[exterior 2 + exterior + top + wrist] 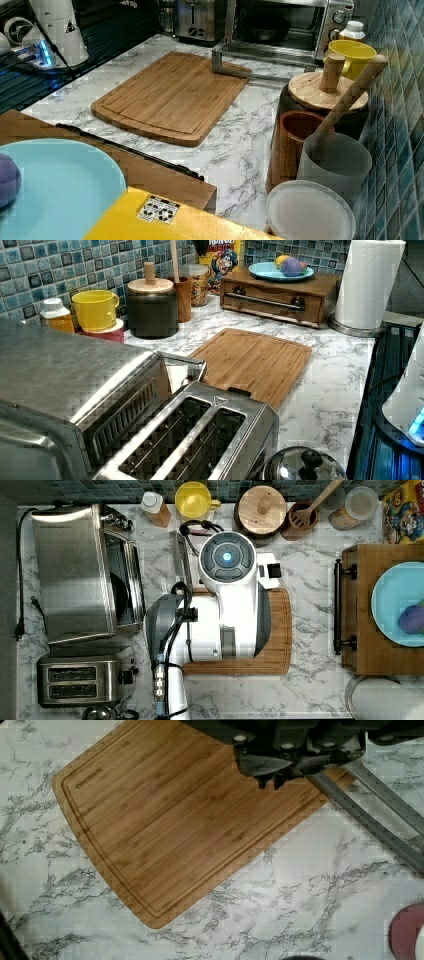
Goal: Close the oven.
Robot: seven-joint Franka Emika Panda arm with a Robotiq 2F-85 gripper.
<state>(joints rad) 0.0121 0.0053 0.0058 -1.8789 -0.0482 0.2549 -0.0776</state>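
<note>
Toaster oven [80, 575] at 9 o'clock in the top view, glass door [167, 555] lowered open; gripper [272, 780] above bamboo cutting board [185, 820], fingertips together, holding nothing

Arm [235, 610] hides cutting board [277, 630] — partly.

A bamboo cutting board [170, 95] lies flat at the centre of a white marble counter [240, 150]. Along the blue tiled wall stand a yellow mug [94, 309], a dark canister with a wooden lid [151, 302] and a wooden utensil holder [295, 150]. A two-slot toaster [85, 680] sits at the top view's lower left. A light blue plate [395, 602] rests on a wooden drawer box [280, 295], beside a paper towel roll [369, 282].
</note>
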